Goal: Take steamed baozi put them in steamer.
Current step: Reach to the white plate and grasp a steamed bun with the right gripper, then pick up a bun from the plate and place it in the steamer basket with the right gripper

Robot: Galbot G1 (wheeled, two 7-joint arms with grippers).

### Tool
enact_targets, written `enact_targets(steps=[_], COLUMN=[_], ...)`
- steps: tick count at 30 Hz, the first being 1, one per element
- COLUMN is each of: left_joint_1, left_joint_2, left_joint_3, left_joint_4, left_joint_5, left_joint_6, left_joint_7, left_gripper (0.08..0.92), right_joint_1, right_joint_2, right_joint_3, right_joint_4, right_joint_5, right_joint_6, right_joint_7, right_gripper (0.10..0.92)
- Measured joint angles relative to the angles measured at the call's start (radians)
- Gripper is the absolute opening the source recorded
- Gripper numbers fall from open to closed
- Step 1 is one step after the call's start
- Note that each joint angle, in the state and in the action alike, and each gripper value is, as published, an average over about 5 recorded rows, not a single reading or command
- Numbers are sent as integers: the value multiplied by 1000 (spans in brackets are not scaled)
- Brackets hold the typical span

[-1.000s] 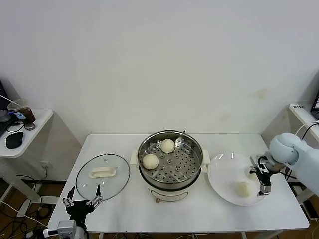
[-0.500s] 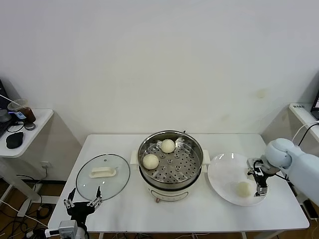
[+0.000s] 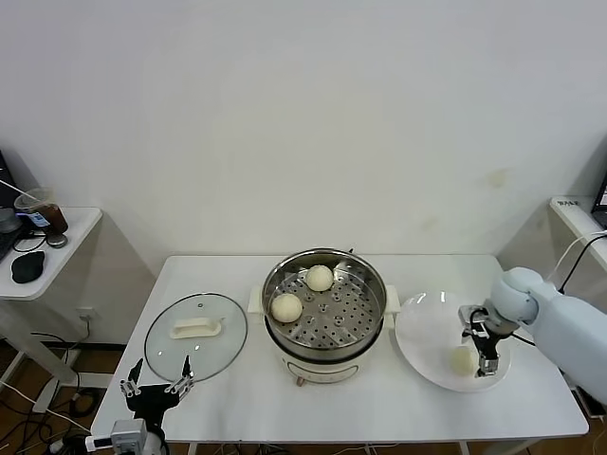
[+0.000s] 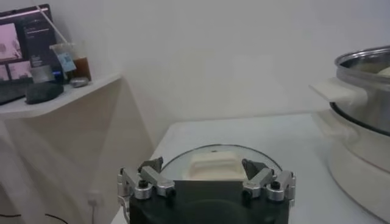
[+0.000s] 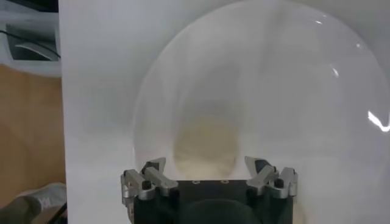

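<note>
The steamer (image 3: 323,313), a shiny steel pot on a white base, stands mid-table and holds two baozi (image 3: 320,278) (image 3: 286,307) on its perforated tray. Another baozi (image 3: 462,360) lies on the white plate (image 3: 427,332) to the right. My right gripper (image 3: 477,349) is open, low over the plate, right at this bun. In the right wrist view the bun (image 5: 206,148) lies between my spread fingers (image 5: 152,173), and the right gripper (image 5: 207,169) is not closed on it. My left gripper (image 3: 156,384) is open and empty at the table's front left edge.
A glass lid (image 3: 195,332) with an oblong white handle lies left of the steamer, just beyond my left gripper (image 4: 206,176); it also shows in the left wrist view (image 4: 213,165). A side table (image 3: 38,246) with a cup stands far left.
My right gripper has moved left from the plate's right edge and come in over the baozi on the plate. The left arm has not moved.
</note>
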Motion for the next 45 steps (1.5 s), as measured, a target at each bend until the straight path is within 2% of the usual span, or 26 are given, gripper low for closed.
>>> enact_targets(steps=[18,22,33,36,45], left_joint_1=[-7,-7,-10,-10,-22], left_joint_2=[2,1,-1,-2,-3], left_joint_3=[2,3,5,8,14], left_joint_4=[3,4,6,6,1], left_joint_5=[3,4,4,4,5], left_joint_6=[5,5,5,5,6], left_joint_7=[1,1,0,0,-4], left_gripper=[823,823,823,823,823], right_joint_1=[-30,-30,-26,-20,75], right_joint_2=[30,34,27,20,7], right_joint_3=[26,27,33,34,-10], right_joint_4=[-37,-40,-40,-35,-17], right_joint_5=[-25,-20,-2,8,63], right_joint_6=[0,-3,-12,-18,-35], right_joint_7=[17,19,16,11,-9], right_gripper=[809,752,463,437,433])
